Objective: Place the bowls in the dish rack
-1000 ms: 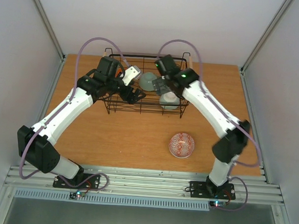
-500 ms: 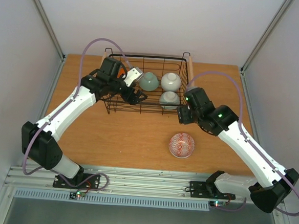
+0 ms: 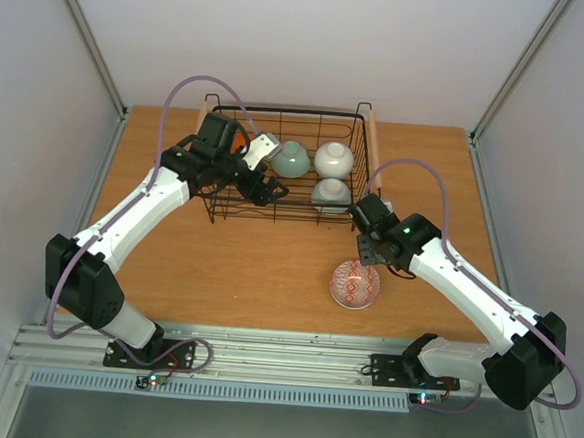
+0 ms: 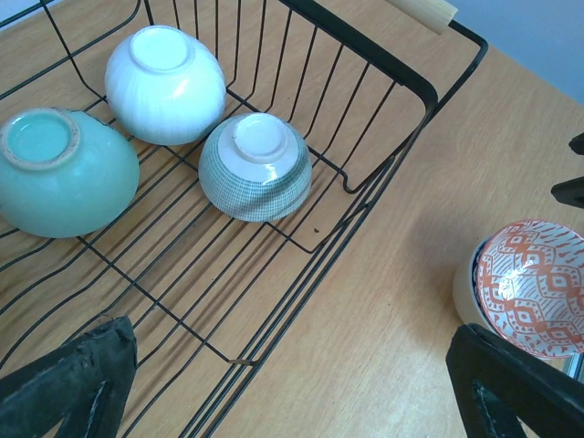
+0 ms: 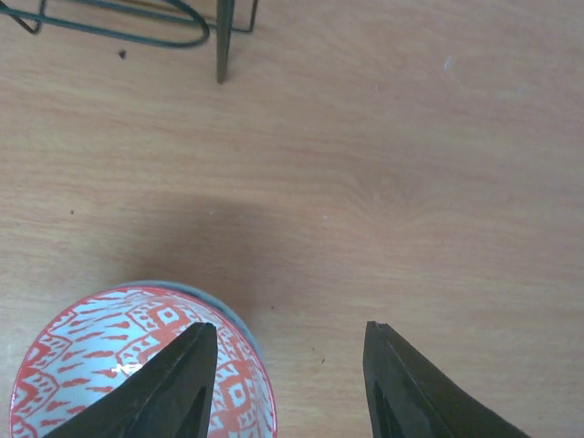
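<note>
**One bowl left out, right claw poised over its rim**

The right claw [image 5: 287,383] hangs spread open and empty, low over the red-and-white patterned bowl [image 3: 355,284]. That bowl sits upright on the counter [image 3: 269,268], lower right of centre in the overhead view and apart from the near right corner of the dish rack [image 3: 290,110]. In the right wrist view one finger [image 5: 173,383] lies over the bowl's inside and the other over bare wood, so the near rim falls between them.

To my eye the step in hand is the pick-up. It wants a straight drop so the wall is pinched squarely, a firm close because the glaze looks slippery, and a lift high enough to pass over the rack's front wire.

The left claw [image 4: 292,392] hovers wide open above the rack's left half, holding nothing.

By my count four bowls show. Three are in the rack, all upside down: a mint bowl [image 3: 291,160], a white bowl [image 3: 333,159] and a grey-green hatched bowl [image 3: 331,193]. One is on the counter. There is one rack, and any bowl behind the left arm is hidden from me.
</note>
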Controlling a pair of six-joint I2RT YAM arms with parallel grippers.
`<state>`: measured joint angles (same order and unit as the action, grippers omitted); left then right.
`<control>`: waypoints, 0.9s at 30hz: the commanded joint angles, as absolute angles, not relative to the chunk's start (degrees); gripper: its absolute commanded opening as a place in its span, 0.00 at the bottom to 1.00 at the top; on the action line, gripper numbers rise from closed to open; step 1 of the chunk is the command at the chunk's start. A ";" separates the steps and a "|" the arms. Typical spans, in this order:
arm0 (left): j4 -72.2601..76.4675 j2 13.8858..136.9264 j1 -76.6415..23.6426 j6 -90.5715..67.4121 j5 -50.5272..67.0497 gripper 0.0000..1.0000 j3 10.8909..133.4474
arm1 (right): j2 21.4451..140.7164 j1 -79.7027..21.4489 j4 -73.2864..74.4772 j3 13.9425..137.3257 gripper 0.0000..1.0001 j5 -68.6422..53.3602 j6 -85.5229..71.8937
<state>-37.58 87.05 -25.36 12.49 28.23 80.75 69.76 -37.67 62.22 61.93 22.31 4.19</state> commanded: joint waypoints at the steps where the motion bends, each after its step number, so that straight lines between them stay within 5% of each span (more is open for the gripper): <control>1: -37.25 86.88 -25.49 12.64 29.61 0.93 81.87 | 69.65 -38.06 62.54 59.33 0.45 20.68 0.45; 27: -37.64 87.49 -25.49 12.08 30.59 0.93 82.18 | 70.64 -39.85 60.95 50.61 0.32 15.86 -7.80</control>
